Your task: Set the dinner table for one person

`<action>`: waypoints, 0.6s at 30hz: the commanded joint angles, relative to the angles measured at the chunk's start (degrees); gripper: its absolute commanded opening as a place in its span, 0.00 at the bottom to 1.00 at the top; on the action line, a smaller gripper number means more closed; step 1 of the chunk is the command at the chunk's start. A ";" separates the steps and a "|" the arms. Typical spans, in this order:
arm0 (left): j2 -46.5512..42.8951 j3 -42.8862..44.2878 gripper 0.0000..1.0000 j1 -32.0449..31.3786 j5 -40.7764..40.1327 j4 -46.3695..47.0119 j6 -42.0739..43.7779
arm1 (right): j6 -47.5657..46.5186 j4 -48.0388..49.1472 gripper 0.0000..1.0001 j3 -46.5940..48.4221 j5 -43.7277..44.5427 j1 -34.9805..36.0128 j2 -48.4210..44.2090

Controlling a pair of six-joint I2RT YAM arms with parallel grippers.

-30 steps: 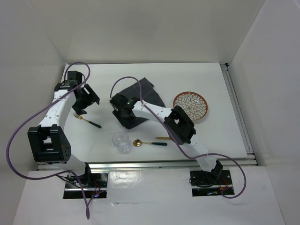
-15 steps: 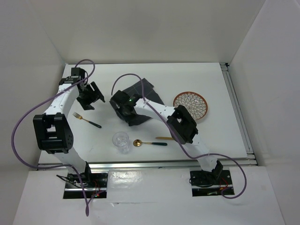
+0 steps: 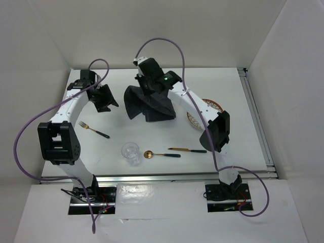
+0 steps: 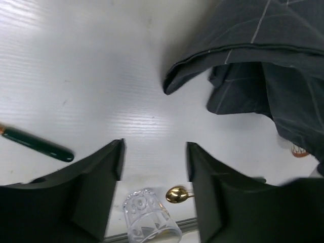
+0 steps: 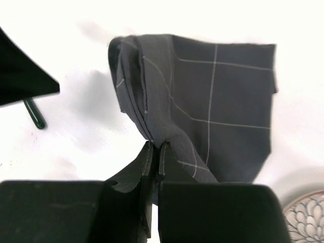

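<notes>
Grey checked cloth mat hangs crumpled from right tool.

The robot has two arms. The left arm and the right arm are made of long white tubes joined by chunky black blocks. A thick purple cable runs in big loops by the left arm. A second purple cable makes a round bow by the right arm. A tiny green light glows on the right arm. The left base and the right base are small and black, with thin red wires beside them. The left gripper has two wide, flat black fingers with slanted tips. The right gripper is black and boxy too.
</notes>
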 commanded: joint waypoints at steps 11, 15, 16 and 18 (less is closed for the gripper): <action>0.94 -5.13 0.32 -5.55 2.51 10.84 5.88 | 0.11 -1.66 0.00 2.13 -4.44 -3.65 -2.89; 2.17 -5.83 0.70 -6.69 1.18 12.77 7.02 | 0.11 -1.66 0.00 1.60 -4.96 -4.17 -3.42; 2.18 -5.83 0.72 -6.70 1.18 13.38 7.02 | 0.11 -1.66 0.00 1.60 -4.96 -4.70 -3.42; 2.88 -6.53 0.83 -6.70 1.79 14.26 7.02 | 0.11 -1.66 0.00 1.60 -5.49 -5.22 -3.42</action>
